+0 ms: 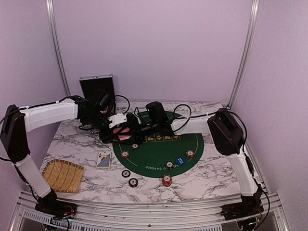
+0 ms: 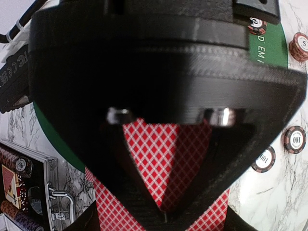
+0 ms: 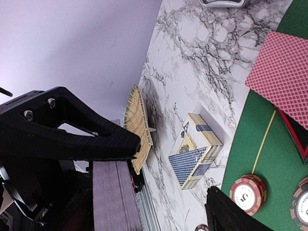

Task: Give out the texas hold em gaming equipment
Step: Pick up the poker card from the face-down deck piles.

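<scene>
Holding red-backed cards (image 2: 154, 149): left gripper (image 2: 163, 214) is clamped on the pack, its fingers pinching it from both sides, with cards sticking out past the tips. Location is the rear-left edge of the green mat (image 1: 154, 155); can't tell whether the cards touch it. Right gripper (image 1: 139, 128) sits just beside the left one over the same edge, fingers spread wide with the left one's cards between them. Its wrist view looks past them at the table (image 3: 192, 57). Red chips (image 1: 125, 154) are spread on the mat: one near the left rim, one close to the cards, one at the right rim, and one mid-front next to the blue dealer button (image 1: 180, 160). Red stack (image 1: 166, 180) is on the marble just off the mat's front edge, with two darker chips (image 1: 126, 173) on the marble to its left. Card box (image 1: 103, 160) lies flat left of the mat. Straw tray (image 1: 62, 175) is at the front-left corner. Case (image 1: 97, 89) is open at back-left, lid upright.
</scene>
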`<action>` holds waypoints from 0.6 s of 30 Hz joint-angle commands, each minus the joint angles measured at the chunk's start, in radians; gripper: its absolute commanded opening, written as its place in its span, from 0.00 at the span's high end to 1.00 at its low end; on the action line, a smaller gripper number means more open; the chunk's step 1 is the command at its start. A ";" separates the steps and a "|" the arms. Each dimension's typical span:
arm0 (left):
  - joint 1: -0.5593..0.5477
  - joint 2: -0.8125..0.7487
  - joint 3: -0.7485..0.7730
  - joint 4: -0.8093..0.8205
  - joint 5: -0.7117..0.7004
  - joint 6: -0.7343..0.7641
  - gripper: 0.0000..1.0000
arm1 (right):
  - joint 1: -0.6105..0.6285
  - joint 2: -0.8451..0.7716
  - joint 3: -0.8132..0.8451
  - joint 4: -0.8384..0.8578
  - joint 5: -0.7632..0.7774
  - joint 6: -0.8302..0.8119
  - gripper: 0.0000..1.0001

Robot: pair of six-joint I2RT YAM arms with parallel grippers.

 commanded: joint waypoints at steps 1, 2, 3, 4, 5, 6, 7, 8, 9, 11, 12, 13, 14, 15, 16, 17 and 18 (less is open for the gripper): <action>-0.006 0.003 0.034 0.005 0.040 -0.006 1.00 | 0.006 0.032 0.047 0.070 -0.012 0.053 0.24; -0.008 0.006 0.034 0.004 0.038 -0.004 1.00 | 0.006 0.038 0.050 0.075 -0.013 0.058 0.24; -0.008 0.008 0.033 0.003 0.037 -0.003 1.00 | 0.005 0.042 0.056 0.074 -0.015 0.061 0.24; -0.008 0.009 0.033 0.003 0.037 -0.002 1.00 | 0.005 0.048 0.059 0.076 -0.018 0.064 0.24; -0.008 0.010 0.031 0.001 0.035 -0.001 1.00 | 0.006 0.049 0.060 0.076 -0.018 0.067 0.23; -0.010 0.010 0.029 0.001 0.030 0.003 1.00 | 0.006 0.051 0.061 0.080 -0.019 0.070 0.23; -0.010 0.012 0.026 0.001 0.023 0.004 1.00 | 0.006 0.053 0.061 0.086 -0.020 0.073 0.22; -0.011 0.015 0.025 0.001 0.015 0.006 1.00 | 0.006 0.054 0.063 0.093 -0.023 0.077 0.22; -0.011 0.018 0.025 0.001 0.008 0.009 1.00 | 0.006 0.054 0.062 0.097 -0.024 0.078 0.22; -0.011 0.021 0.022 0.002 0.000 0.013 1.00 | 0.006 0.062 0.065 0.097 -0.025 0.080 0.21; -0.011 0.021 0.022 0.001 0.000 0.014 1.00 | 0.005 0.064 0.067 0.094 -0.023 0.080 0.21; -0.011 0.021 0.024 0.002 0.000 0.013 1.00 | 0.005 0.069 0.067 0.090 -0.021 0.079 0.21; -0.011 0.019 0.024 0.001 0.000 0.014 1.00 | 0.004 0.074 0.069 0.081 -0.018 0.077 0.22; -0.012 0.018 0.025 0.002 0.001 0.014 1.00 | 0.001 0.080 0.073 0.070 -0.015 0.074 0.22; -0.013 0.019 0.028 0.001 -0.001 0.014 1.00 | -0.002 0.084 0.074 0.056 -0.009 0.070 0.22; -0.013 0.017 0.028 0.001 -0.001 0.012 1.00 | -0.006 0.088 0.074 0.044 -0.002 0.061 0.23; -0.013 0.017 0.029 0.001 -0.002 0.012 1.00 | -0.010 0.087 0.071 0.029 0.004 0.052 0.24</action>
